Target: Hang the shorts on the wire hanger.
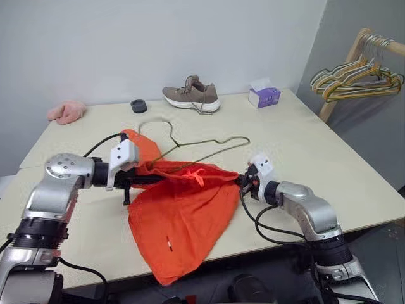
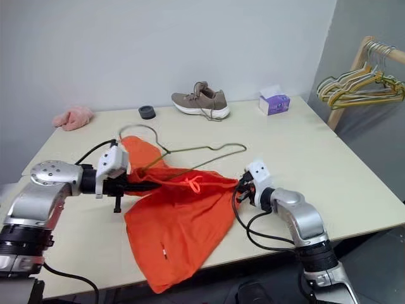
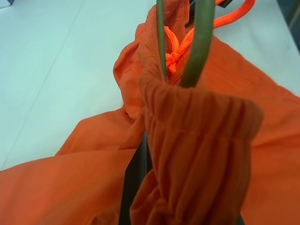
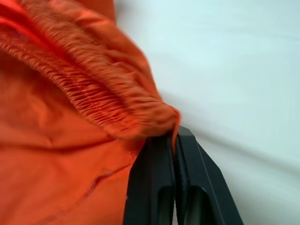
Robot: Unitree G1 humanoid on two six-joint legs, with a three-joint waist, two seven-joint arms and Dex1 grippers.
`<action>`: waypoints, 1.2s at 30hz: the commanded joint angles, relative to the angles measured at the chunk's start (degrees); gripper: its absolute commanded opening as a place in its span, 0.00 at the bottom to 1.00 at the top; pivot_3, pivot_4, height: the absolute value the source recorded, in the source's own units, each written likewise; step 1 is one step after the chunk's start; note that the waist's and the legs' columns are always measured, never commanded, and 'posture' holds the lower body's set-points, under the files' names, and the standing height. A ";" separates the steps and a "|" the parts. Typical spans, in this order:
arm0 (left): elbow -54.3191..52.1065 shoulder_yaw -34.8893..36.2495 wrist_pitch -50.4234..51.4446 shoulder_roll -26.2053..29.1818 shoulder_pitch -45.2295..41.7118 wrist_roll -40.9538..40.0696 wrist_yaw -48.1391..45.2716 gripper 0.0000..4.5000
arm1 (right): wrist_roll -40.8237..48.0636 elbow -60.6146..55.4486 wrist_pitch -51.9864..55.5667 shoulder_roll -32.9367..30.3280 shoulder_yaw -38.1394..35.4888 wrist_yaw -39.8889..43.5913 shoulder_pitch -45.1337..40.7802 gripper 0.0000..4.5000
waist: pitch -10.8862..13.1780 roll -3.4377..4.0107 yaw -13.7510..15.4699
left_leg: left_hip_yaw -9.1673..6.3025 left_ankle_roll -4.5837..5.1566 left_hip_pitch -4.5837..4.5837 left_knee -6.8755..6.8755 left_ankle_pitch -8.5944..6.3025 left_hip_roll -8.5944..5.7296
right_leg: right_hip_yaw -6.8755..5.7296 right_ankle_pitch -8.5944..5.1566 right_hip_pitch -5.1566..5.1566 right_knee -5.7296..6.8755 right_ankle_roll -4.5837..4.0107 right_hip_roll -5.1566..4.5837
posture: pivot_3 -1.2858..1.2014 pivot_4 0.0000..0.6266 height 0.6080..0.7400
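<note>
The orange shorts (image 1: 180, 215) are held over the bench's (image 1: 316, 145) near edge. The right claw (image 4: 174, 140) is clamped on one waistband end, the left claw (image 1: 140, 179) on the other. The wire hanger (image 1: 209, 147) is pushed into the waistband, its hook toward the far edge.

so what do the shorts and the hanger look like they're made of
The shorts look like thin woven synthetic fabric, matte orange: they crease softly and drape over the table edge, with a gathered elastic waistband and a cord drawstring. The wire hanger looks like thin bent metal wire with a dull olive finish, possibly painted or coated; it holds its triangle and hook shape.
</note>
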 commanded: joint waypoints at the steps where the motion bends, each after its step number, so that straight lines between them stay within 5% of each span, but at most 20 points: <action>1: -3.33 4.57 5.86 4.48 0.96 -5.02 -2.93 0.00 | 3.38 -0.08 3.86 -1.94 -6.02 -0.47 -2.40 0.02 | 0.01 0.02 0.00 | 0.01 0.00 0.00 0.00 0.00 0.00 | 0.01 0.00 -0.01 0.00 0.00 0.05 | 0.40 0.00 1.00; 11: -4.64 3.33 6.02 11.81 3.26 -5.35 -8.26 0.00 | 8.48 0.06 10.43 -6.24 -8.85 -1.09 -5.22 0.02 | 0.07 0.10 0.34 | 0.06 0.00 0.00 -0.05 0.00 0.04 | 0.07 -0.06 -0.04 -0.03 0.08 0.26 | 0.40 0.00 1.00; 36: 6.34 -1.47 -7.29 13.88 1.23 6.53 -7.72 0.00 | 15.48 -7.24 13.17 -8.68 -9.68 -3.35 -6.83 0.02 | 0.10 0.14 0.34 | 0.12 0.00 -0.04 -0.16 0.00 0.08 | 0.12 -0.07 -0.12 -0.12 0.10 0.26 | 0.40 0.00 1.00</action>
